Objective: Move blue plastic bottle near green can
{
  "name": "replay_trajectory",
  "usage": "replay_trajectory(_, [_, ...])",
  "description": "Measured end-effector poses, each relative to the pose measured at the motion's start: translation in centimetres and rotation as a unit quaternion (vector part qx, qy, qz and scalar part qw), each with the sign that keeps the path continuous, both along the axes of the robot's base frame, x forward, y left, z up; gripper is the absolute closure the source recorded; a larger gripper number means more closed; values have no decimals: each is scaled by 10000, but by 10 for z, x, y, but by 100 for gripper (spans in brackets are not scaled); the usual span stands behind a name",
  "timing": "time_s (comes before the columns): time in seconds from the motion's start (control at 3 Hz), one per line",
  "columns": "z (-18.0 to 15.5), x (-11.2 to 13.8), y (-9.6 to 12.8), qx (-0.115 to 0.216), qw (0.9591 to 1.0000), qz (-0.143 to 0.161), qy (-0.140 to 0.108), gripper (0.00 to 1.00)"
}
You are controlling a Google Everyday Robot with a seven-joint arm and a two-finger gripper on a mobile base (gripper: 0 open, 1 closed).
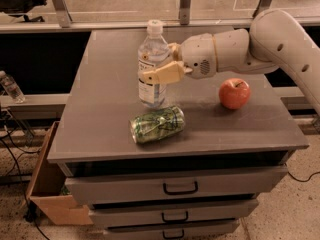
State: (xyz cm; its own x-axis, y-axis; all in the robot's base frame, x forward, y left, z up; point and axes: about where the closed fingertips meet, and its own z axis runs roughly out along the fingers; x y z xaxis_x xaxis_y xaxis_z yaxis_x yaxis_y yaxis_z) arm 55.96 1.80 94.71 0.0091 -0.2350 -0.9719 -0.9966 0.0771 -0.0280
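Observation:
The blue plastic bottle (152,64) is tall and clear with a white cap and a pale label. It is held upright in the air just behind the green can (157,124), which lies on its side near the front of the grey cabinet top (100,99). My gripper (159,66) reaches in from the right and is shut on the bottle around its middle. One tan finger (162,74) crosses the front of the bottle; the other is behind it.
A red apple (234,93) sits to the right of the can. The cabinet has drawers (175,186) below. A cardboard box (47,189) stands on the floor at the left. A small clear bottle (10,86) rests on a ledge at far left.

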Motion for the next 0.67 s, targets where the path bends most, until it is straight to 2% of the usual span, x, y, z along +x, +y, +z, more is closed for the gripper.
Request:
replay_trajectory(0.33, [-14, -5, -3, -24, 9999, 111, 56, 100])
replay_trajectory(0.67, [-26, -8, -5, -72, 9997, 187, 111, 82])
